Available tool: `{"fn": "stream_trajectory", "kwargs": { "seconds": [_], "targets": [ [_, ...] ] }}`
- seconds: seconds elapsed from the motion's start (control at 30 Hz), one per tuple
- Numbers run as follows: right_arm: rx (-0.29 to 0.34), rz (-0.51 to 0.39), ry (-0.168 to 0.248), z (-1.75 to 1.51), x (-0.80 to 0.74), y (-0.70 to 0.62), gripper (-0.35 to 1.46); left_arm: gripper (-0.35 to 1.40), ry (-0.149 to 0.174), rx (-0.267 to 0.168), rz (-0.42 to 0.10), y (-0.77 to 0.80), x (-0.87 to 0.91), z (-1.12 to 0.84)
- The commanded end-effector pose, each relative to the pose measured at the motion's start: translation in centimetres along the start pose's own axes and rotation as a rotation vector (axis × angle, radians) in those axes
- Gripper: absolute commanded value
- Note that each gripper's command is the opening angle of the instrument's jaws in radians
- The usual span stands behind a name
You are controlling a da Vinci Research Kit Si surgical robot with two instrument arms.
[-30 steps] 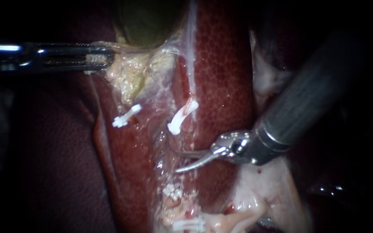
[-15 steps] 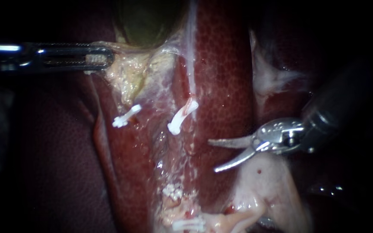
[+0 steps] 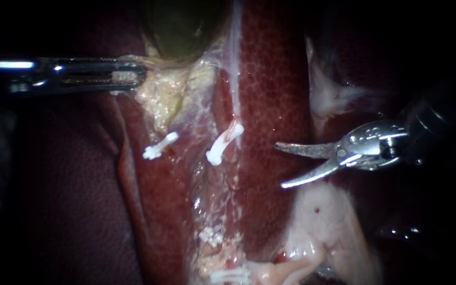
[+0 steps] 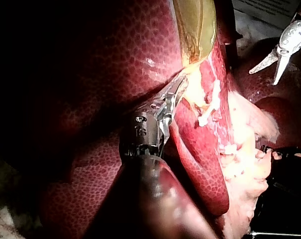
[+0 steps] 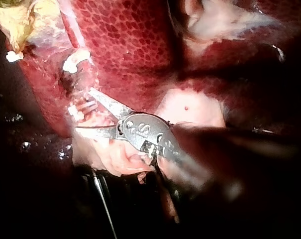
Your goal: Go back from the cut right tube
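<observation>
Tube: the cut right tube (image 3: 233,100) is a thin pale strand running down the liver (image 3: 275,79). Its end is closed by a white clip (image 3: 222,143), and below that there is only raw, speckled tissue.
Other clips: a second clip (image 3: 159,146) sits to the left at about the same height, and a third clip (image 3: 230,275) lies at the low edge.
Ground: dark red liver, with the greenish gallbladder (image 3: 180,26) above it and pale soft tissue (image 3: 323,221) at the low right. Everything around is dark.
Right side: the right instrument (image 3: 279,166) has two curved blades standing clearly apart, with nothing between them.
Tube to blades: the clipped end lies left of the blade tips, apart from them, with bare liver between.
Left side: the left instrument (image 3: 133,78) has its jaws closed on yellowish-white tissue (image 3: 167,95) just under the gallbladder, away from the tube.
</observation>
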Motion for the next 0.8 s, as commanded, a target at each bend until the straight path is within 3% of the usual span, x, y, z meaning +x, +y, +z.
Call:
{"fn": "stream_trajectory", "kwargs": {
  "seconds": [0.03,0.4,0.8],
  "targets": [
    [0.001,0.000,0.001,0.00,-0.01,0.00,1.43,-0.28,0.009,0.002,0.004,-0.01,0.04,0.05],
    [0.002,0.000,0.004,-0.02,-0.02,0.01,1.43,-0.28,0.065,0.040,0.007,-0.19,0.51,0.62],
    [0.001,0.000,0.007,-0.01,-0.02,0.01,1.43,-0.28,0.073,0.048,0.006,-0.22,0.55,0.67]
  ]
}}
